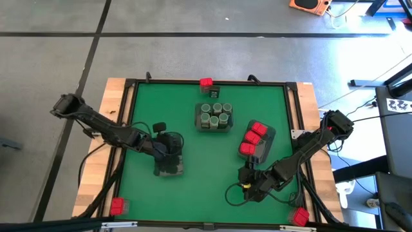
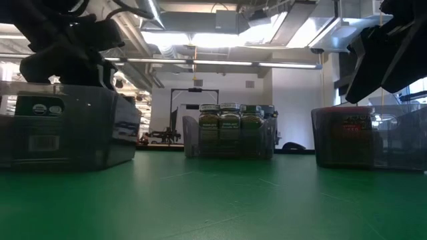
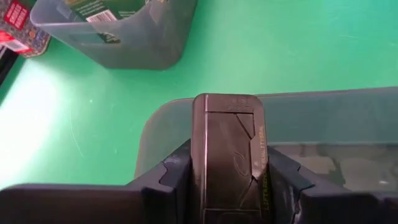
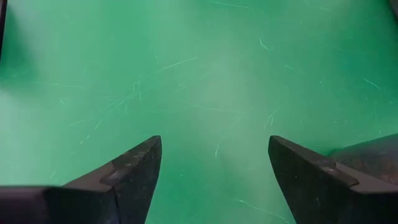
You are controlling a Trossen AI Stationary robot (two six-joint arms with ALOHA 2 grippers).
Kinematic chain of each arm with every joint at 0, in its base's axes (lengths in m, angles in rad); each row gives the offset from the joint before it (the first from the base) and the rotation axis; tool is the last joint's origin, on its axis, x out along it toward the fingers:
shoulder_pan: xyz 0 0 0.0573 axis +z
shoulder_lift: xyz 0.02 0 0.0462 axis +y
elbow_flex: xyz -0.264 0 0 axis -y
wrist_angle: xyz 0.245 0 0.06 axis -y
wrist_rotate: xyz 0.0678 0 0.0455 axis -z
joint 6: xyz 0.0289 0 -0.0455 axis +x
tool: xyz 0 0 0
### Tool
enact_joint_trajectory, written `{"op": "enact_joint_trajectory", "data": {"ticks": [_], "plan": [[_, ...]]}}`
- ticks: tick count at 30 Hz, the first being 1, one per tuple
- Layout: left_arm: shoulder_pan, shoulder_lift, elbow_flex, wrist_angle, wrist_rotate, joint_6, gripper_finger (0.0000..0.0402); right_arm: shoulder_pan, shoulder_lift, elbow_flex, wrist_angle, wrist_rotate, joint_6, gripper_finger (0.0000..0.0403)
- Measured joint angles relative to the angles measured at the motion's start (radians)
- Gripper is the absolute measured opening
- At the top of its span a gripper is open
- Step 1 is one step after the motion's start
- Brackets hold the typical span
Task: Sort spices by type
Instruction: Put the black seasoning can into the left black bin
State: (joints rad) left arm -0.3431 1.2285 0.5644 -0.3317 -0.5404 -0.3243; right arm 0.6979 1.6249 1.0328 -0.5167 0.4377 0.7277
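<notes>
My left gripper (image 1: 168, 149) hangs over a grey tray (image 1: 170, 169) on the mat's left half and is shut on a dark grey tin (image 3: 229, 155). Round grey-green jars (image 1: 214, 116) stand in a middle tray, and red boxes (image 1: 253, 136) lie in a tray on the right. One red box (image 1: 205, 82) and one dark tin (image 1: 214, 91) sit at the far edge. My right gripper (image 4: 214, 168) is open above bare green mat near the near edge, in front of the red-box tray, with nothing between its fingers. My left gripper pinches the dark grey tin between its two fingers (image 3: 177, 171), one on each long side. The fingers lie along the tin and slant down from above. The tin's free end (image 3: 227, 102) reaches past the fingertips over the tray's wall (image 3: 323, 102). Whether the tin touches the tray I cannot tell.
The three trays (image 2: 67, 133) (image 2: 230, 133) (image 2: 353, 137) stand in a row across the mat, with open green mat (image 1: 206, 174) between them and the near edge. A black frame (image 1: 129, 116) and wooden border ring the mat. Red pieces (image 1: 116, 206) (image 1: 300, 217) sit at the near corners.
</notes>
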Motion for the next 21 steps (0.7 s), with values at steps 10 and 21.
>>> {"op": "enact_joint_trajectory", "data": {"ticks": [10,21], "plan": [[0.008,0.003,-0.001,-0.012,0.009,-0.043,0.0173,0.0,0.0,0.0,0.0,0.0,0.0,0.0294],[0.011,-0.009,0.01,-0.038,0.071,-0.043,0.0166,0.0,0.0,0.0,0.0,0.0,0.0,0.0294]]}}
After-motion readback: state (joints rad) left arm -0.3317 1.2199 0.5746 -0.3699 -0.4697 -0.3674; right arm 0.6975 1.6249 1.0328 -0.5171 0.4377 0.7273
